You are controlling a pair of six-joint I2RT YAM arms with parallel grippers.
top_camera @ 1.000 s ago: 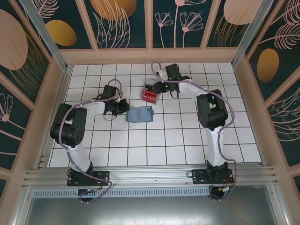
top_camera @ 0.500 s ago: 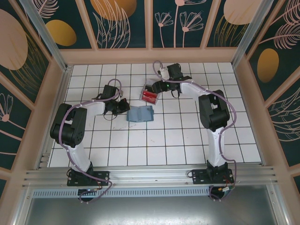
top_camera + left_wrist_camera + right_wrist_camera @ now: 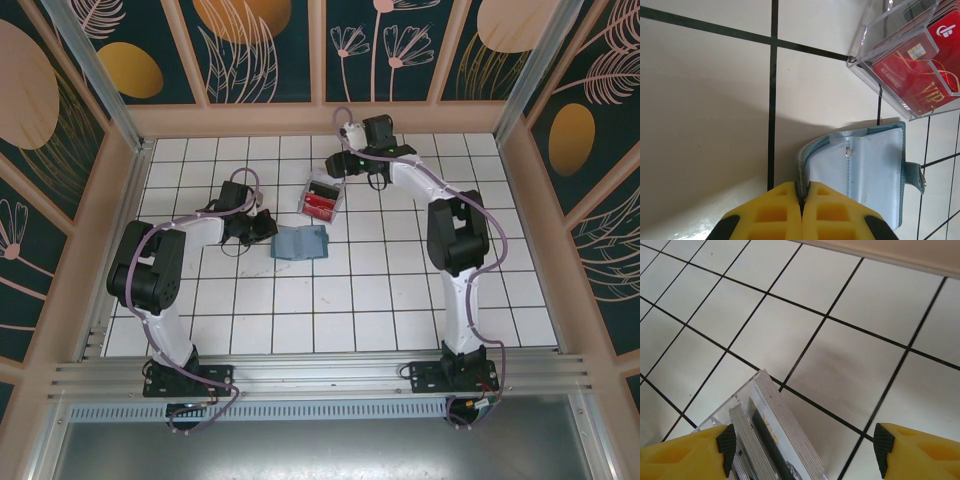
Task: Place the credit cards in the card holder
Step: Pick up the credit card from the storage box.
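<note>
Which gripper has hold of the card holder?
The left gripper, shut on the edge of the card holder; the right gripper stands open over the credit cards, holding nothing.

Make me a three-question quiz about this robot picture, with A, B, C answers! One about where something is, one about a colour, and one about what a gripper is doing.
1. Where are the red credit cards?
A. scattered flat all around
B. in the clear tray
C. up in the air

2. What colour is the card holder on the outside?
A. yellow
B. red
C. teal-blue

3. What is the left gripper doing?
A. pinching the card holder's edge
B. wide open in the air
C. holding a card

Answers:
1. B, the cards stand packed between the tray's see-through walls.
2. C, its cover looks teal-blue from above.
3. A, it is closed tight on the holder's rim.
</note>
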